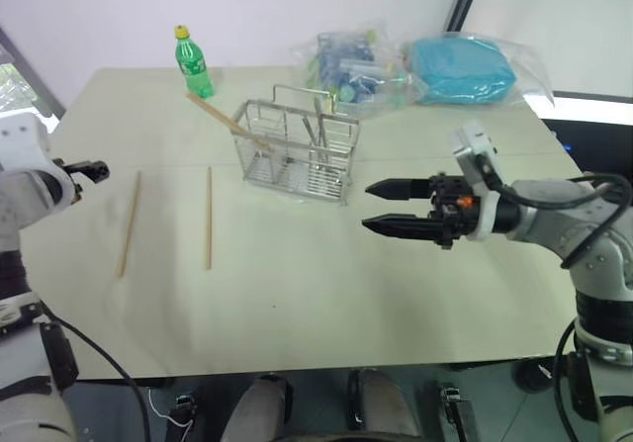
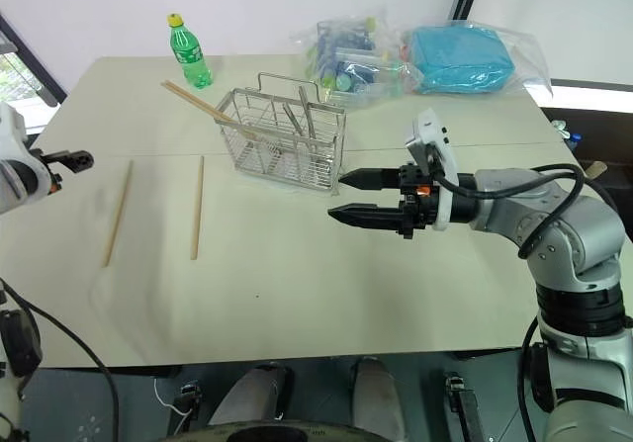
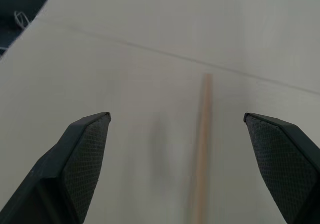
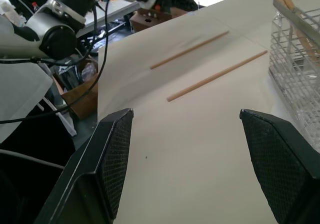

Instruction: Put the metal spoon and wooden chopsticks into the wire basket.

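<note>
While the wire basket sits near the back of the desk with two chopsticks poking out over its left rim and the metal spoon standing inside, two wooden chopsticks lie flat on the desk well left of it, side by side but apart. Left hand hovers over one of them, spread wide, holding nothing. Right hand hangs in front of the basket, pointing left, spread fairly wide and empty too.

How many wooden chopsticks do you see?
4: two chopsticks lie apart on the table, one left of the other; the other two lean in the wire basket.
</note>
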`<state>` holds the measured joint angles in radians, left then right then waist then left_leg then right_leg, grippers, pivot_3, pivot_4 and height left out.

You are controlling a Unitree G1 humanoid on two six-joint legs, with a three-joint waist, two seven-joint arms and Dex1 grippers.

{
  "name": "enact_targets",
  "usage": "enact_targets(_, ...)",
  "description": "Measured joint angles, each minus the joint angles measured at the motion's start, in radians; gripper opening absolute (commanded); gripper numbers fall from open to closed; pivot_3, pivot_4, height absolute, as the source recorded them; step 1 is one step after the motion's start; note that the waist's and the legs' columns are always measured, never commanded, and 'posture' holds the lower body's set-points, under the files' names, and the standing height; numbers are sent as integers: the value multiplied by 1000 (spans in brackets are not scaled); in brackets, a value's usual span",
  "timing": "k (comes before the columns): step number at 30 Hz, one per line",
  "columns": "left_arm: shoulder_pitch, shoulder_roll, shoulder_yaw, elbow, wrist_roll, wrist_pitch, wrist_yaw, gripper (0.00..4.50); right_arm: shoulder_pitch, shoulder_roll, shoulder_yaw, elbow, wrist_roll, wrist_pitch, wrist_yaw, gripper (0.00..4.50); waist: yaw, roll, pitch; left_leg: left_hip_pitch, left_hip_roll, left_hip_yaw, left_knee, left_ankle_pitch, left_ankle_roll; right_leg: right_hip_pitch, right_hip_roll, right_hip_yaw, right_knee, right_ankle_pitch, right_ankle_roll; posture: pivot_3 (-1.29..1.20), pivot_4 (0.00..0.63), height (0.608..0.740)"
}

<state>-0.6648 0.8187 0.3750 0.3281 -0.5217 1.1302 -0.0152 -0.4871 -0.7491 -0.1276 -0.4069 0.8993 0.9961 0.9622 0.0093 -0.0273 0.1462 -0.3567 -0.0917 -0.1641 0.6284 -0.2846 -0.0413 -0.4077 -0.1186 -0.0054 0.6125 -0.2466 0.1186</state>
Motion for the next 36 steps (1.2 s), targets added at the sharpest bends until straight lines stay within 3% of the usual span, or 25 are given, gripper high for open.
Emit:
enact_targets(16,-272,-98,-206,676,274,-384,-263,4500,94,3,-60,-103,163,31,-182,3476,1,-3,-1,0,0,0,0,0,1,0,0,0,0,0,1,0,150,709)
enact_targets(19,-305,-99,-206,751,306,-429,-286,3641,97,1,-71,-103,181,31,-203,3539,2,-3,-1,0,0,0,0,0,1,0,0,0,0,0,1,0,150,709)
enact_targets(26,-332,-98,-168,838,319,-480,-282,32,105,-25,-93,-103,211,30,-222,3539,7,-4,-1,0,-1,0,2,0,1,2,0,0,0,1,2,0,150,709)
enact_targets(31,-351,-111,-121,865,314,-495,-243,32,114,-40,-94,-103,220,29,-228,3539,7,-4,-2,0,-1,0,2,0,1,2,0,0,0,1,3,0,150,709)
enact_targets(36,-364,-137,-24,855,265,-623,-180,32,114,-45,-93,-101,220,23,-228,3539,3,-7,-1,-2,0,-1,2,0,1,0,0,-1,0,1,3,0,150,709)
